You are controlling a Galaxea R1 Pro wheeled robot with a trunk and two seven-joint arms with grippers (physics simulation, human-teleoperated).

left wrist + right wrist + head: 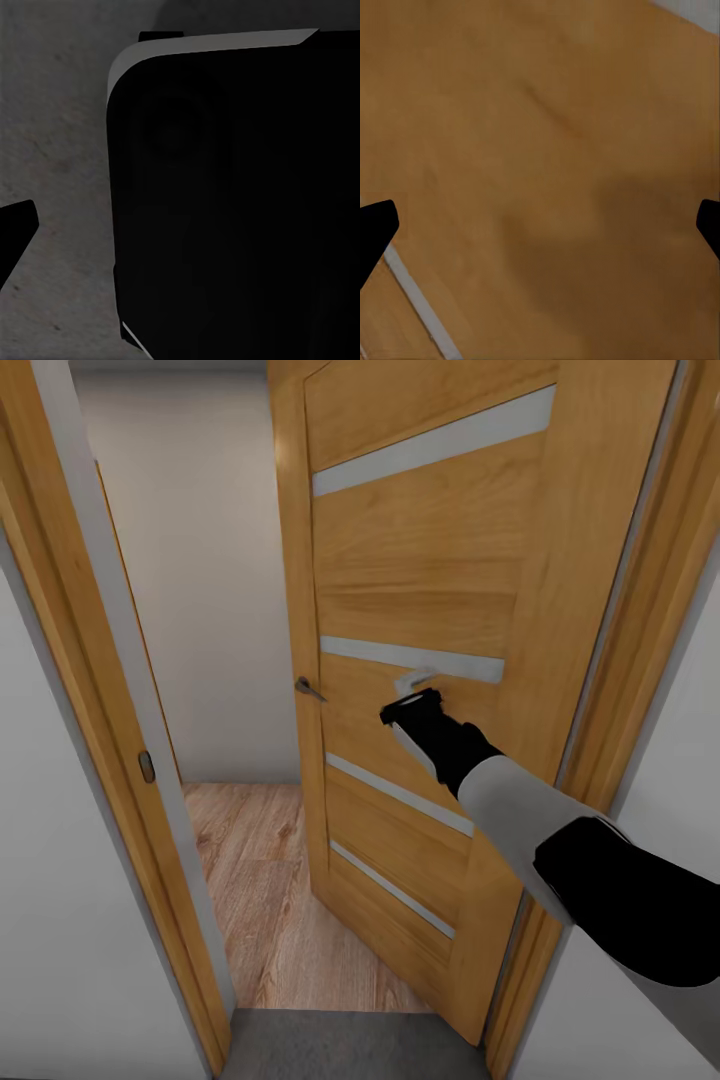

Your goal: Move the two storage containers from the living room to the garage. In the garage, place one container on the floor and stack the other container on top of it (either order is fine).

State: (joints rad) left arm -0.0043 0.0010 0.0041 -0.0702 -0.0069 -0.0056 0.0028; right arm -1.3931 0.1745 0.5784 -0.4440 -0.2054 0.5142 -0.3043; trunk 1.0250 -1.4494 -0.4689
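The two storage containers are out of view. I face a honey-coloured wooden door [430, 560] with frosted glass strips, standing partly open. My right gripper [410, 705] reaches to the door's face to the right of its silver lever handle [415, 682]. In the right wrist view the right gripper [540, 232] is open, its dark tips spread wide with bare door wood [540, 112] between them and nothing held. In the left wrist view one dark fingertip [15, 232] of my left gripper hangs over dark grey concrete floor [60, 150], beside my black base [240, 202].
The wooden door frame [90, 690] with a latch plate [146, 765] stands at the left, white wall beside it. Through the gap lies light wood plank floor [260, 880] and a cream wall. The lever [308, 688] sticks out at the door's edge. Grey floor [340, 1050] lies underfoot.
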